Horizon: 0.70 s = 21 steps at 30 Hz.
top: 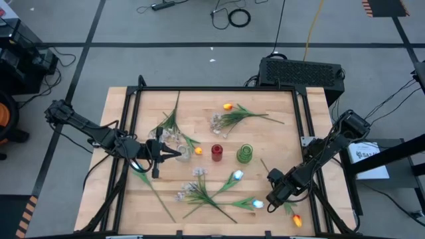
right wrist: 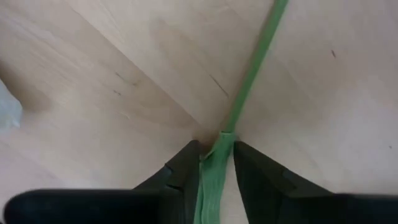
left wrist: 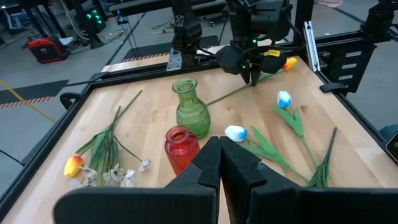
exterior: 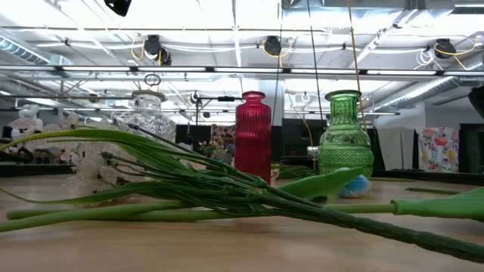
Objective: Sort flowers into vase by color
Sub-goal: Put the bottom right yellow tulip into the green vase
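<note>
High view: green glass vase (top: 245, 154) and red one (top: 216, 152) are seen empty; right gripper (top: 273, 198), lower right, is closing on orange tulip's stem (right wrist: 214, 163); left gripper (top: 162, 152) is clenched, empty.

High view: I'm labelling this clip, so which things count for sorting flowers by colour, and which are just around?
Job things:
- orange tulips
- pale-blue tulips
- white blossom sprays
- red vase
- green vase
- clear vase
- right end effector, on a green stem

Just around:
- black box
- floor cables

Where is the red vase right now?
The red vase stands upright near the middle of the table in the high view, with the green vase beside it on the right-arm side and the clear glass vase towards the left arm.
</note>
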### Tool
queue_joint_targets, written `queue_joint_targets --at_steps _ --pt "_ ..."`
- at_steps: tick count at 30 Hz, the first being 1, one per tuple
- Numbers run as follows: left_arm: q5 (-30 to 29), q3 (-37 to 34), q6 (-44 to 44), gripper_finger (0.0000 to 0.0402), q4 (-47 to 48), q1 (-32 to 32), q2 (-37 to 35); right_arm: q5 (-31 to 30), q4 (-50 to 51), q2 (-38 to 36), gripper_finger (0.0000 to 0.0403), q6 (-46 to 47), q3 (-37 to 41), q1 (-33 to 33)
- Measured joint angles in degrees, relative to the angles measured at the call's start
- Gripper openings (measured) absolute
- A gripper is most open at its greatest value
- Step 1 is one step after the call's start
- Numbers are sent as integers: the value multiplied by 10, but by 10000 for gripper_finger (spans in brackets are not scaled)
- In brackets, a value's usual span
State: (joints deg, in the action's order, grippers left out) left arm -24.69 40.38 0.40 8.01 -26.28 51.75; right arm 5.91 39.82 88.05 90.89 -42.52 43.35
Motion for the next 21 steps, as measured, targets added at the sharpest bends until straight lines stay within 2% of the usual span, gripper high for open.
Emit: queue_joint_targets --at_steps 12,21 --pt "-3 0 4 11 0 0 0 21 -5 0 11 1 0 -1" --pt "-3 0 3 11 0 0 0 37 1 2 3 0 -50 2"
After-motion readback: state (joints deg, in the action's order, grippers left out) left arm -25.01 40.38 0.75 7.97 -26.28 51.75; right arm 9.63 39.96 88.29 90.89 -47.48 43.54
